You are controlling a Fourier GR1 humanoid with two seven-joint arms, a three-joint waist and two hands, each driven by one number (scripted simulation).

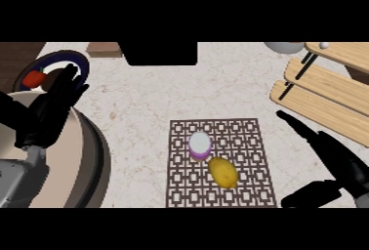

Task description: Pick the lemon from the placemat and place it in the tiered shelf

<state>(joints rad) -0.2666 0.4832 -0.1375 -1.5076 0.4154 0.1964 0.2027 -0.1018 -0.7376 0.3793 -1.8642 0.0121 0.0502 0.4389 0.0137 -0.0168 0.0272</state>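
- Lying on the brown patterned placemat, the yellow lemon sits just below a white and purple round object, nearly touching it.
- The right hand hangs to the placemat's right, fingers straight, thumb spread apart, holding nothing.
- The wooden tiered shelf stands at upper right.
- The left hand rests open at the left edge, fingers up, over a plate.
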